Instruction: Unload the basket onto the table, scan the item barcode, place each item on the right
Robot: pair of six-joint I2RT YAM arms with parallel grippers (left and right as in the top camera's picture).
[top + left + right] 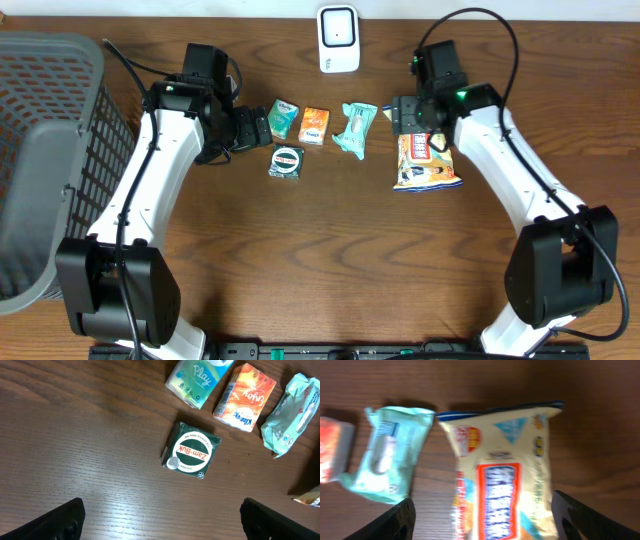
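Snack bag (427, 162) lies flat on the surface (330, 260), printed face up, directly beneath your right tool (416, 128). That tool's jaws stand wide, one finger off each side of the bag's far half, gripping nothing. Your white scanner (339, 39) sits at the far edge of the surface, well apart from the bag. A teal wipes pack (356, 128) lies just beside the bag, on the side toward the other arm. Your left tool (250, 128) is also spread wide and empty, near the Zam-Buk tin (286, 161)
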